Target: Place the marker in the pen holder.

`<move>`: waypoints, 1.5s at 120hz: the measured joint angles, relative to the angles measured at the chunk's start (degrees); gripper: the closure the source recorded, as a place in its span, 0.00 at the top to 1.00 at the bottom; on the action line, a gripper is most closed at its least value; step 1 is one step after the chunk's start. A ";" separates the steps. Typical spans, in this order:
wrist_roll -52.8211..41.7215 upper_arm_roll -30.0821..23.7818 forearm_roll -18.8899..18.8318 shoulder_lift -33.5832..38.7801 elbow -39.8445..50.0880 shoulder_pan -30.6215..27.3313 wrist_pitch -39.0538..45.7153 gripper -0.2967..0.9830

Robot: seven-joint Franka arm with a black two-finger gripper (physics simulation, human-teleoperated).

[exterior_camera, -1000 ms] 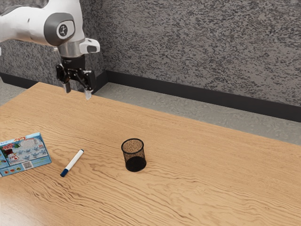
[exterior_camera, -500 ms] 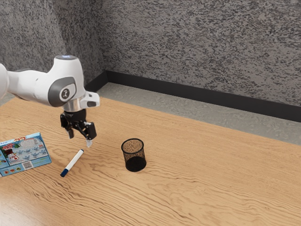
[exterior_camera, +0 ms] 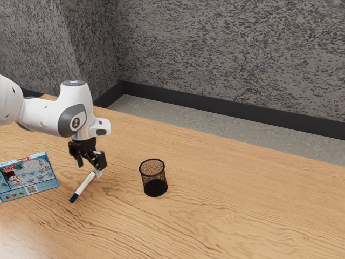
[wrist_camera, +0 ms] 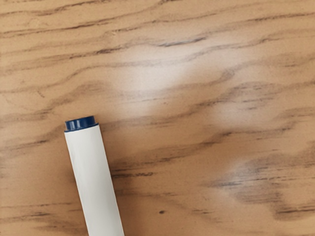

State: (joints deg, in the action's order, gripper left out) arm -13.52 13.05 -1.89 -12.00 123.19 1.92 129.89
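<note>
A black two-finger gripper (exterior_camera: 89, 169), spread apart, risks rolling the slim white, blue-capped marker (exterior_camera: 83, 186) by closing off-centre.

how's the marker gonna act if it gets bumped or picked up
The marker would probably roll if pushed sideways, since its barrel looks round and it lies on its side. It is likely stiff, being straight, and its smooth white surface may feel slightly slippery.

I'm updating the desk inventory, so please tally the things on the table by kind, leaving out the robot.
Marker: 1, white and dark blue
Mesh pen holder: 1, black
Printed cardboard box: 1, partly cut off by the exterior view's left edge
Total: 3
</note>
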 joint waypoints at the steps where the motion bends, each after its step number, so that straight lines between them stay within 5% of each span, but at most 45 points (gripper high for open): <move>1: -0.07 0.02 0.04 -0.02 -0.02 0.00 0.03 0.77; 57: -1.00 1.26 1.62 -4.24 -1.25 0.02 0.81 0.76; 180: -0.26 2.06 2.91 -7.43 -3.02 -0.15 1.33 0.34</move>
State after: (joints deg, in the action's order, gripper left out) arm -13.79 15.12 1.03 -19.43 120.16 1.76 131.23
